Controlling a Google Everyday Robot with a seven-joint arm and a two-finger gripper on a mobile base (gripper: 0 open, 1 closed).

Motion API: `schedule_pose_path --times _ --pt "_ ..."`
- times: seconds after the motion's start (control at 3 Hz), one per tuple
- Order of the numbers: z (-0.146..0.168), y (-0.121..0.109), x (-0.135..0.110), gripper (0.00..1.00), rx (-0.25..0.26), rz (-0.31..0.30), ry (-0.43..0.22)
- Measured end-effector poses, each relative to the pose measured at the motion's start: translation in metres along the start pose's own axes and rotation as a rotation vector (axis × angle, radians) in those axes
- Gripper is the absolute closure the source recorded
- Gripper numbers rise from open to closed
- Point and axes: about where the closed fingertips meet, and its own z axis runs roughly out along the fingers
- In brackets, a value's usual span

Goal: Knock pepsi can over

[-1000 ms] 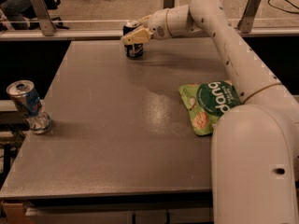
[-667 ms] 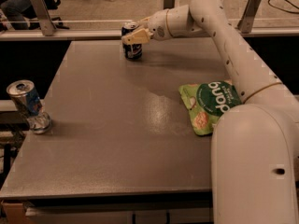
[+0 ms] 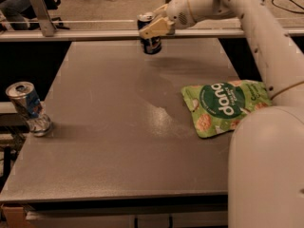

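The pepsi can (image 3: 151, 43) is dark navy with a silver top and hangs in my gripper just above the far edge of the grey table (image 3: 118, 141), near the middle. It leans slightly. My gripper (image 3: 155, 27) is right against the can's upper part and covers some of its front, reaching in from the right on the white arm (image 3: 247, 13). The can's base shows below the gripper, close to the table's far edge.
A crushed silver-and-light-blue can (image 3: 27, 107) stands at the table's left edge. A green snack bag (image 3: 223, 106) lies flat at the right, next to my white arm base (image 3: 266, 170). A metal rail (image 3: 85, 33) runs behind the table's far edge.
The pepsi can and my gripper have shifted to the right along the far edge, and the can now hangs a little higher and leaning. The crushed can and the bag have not moved.
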Motion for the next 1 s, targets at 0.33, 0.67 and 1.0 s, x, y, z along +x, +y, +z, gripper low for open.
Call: schedule_pose_path --times 0.33,0.67,1.0 --pt "-0.039 0.01 -0.002 1.0 -0.029 -0.095 0.138" --pt "-0.07 0.033 0.021 1.0 -0.111 -0.164 0.323" --pt "-0.083 0.06 0.042 1.0 -0.216 -0.238 0.487"
